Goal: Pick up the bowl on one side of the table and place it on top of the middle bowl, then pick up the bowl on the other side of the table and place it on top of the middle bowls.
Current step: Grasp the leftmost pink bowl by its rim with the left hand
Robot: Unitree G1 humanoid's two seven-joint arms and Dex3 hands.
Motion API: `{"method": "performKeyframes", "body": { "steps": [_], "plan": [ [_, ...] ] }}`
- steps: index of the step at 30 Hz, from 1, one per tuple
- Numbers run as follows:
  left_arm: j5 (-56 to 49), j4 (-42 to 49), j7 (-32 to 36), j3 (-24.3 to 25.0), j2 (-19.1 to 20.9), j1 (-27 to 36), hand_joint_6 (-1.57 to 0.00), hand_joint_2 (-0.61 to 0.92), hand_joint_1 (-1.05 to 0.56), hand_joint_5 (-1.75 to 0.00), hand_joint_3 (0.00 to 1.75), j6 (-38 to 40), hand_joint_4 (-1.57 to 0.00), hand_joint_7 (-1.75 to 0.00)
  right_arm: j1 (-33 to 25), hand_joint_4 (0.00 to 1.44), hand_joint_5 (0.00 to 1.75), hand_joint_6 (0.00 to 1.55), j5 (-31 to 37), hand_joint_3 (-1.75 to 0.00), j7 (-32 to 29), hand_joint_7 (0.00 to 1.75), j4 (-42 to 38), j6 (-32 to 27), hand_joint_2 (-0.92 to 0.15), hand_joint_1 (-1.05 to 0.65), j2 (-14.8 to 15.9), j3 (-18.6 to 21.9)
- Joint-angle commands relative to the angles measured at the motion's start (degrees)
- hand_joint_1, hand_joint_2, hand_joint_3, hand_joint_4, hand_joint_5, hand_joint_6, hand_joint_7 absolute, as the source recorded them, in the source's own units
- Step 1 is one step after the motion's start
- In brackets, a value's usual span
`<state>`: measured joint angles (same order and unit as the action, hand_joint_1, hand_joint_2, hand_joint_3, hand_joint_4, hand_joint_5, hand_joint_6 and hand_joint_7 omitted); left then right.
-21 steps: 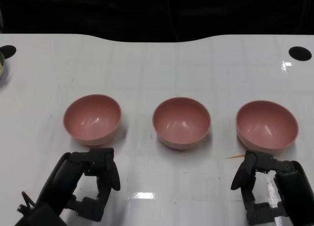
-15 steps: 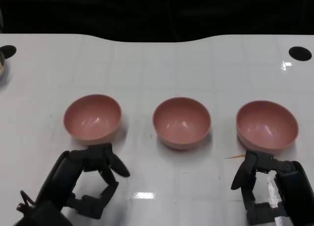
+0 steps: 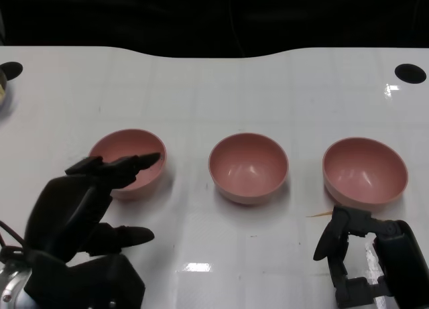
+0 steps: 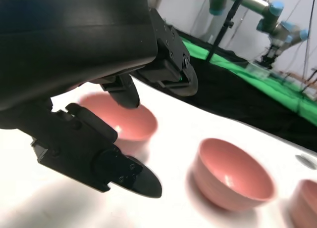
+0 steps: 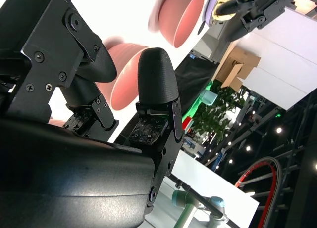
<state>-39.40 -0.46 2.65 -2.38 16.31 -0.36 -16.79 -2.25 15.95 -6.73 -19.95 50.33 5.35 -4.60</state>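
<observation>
We see a white table filling most of the frame, with a black round hole at the upper right. At the left edge there is another dark hole and part of a metal container.

We see our left hand raised at the near left, fingers spread apart and reaching forward, holding nothing. Our right hand sits low at the near right, fingers curled inward, empty.
</observation>
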Motion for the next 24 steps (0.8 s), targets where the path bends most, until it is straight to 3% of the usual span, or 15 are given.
{"method": "performKeyframes", "body": {
  "steps": [1, 11, 19, 24],
  "plan": [
    [-9.4, -2.13, 3.2, -2.42, 2.09, -0.91, -0.38, 0.86, -0.61, -0.55, 0.0, 5.28, -0.26, 0.0, -0.69, 1.01, 1.72, 0.93, -0.02, -1.75, -0.55, 1.42, 1.16, -0.28, -0.08, 0.12, 0.4, 0.65],
    [-25.57, 3.65, 1.56, -12.7, 0.52, -8.09, -0.33, 0.87, -0.58, -0.48, 0.01, 22.23, -0.24, 0.0, -1.43, 1.0, 1.72, 0.92, 0.24, -1.75, -0.46, 1.42, 2.46, -1.43, -0.09, 0.15, 0.27, 0.5],
    [-25.8, 19.76, 6.09, -18.62, 0.43, -16.96, -0.42, 0.88, -0.54, -0.22, 0.0, 25.31, -0.53, -0.01, -1.41, 0.98, 1.73, 0.91, -1.1, -1.75, 0.51, 1.43, 2.54, -1.7, -0.1, 0.16, 0.19, -0.03],
    [-25.79, 30.48, 4.91, -22.63, 0.18, -23.51, -0.51, 0.92, -0.52, -0.17, 0.01, 27.26, -0.68, -0.02, -1.15, 0.99, 1.74, 0.91, -0.06, -1.75, -0.32, 1.43, 2.1, -1.05, -0.09, 0.16, 0.08, 0.13]
  ]
}}
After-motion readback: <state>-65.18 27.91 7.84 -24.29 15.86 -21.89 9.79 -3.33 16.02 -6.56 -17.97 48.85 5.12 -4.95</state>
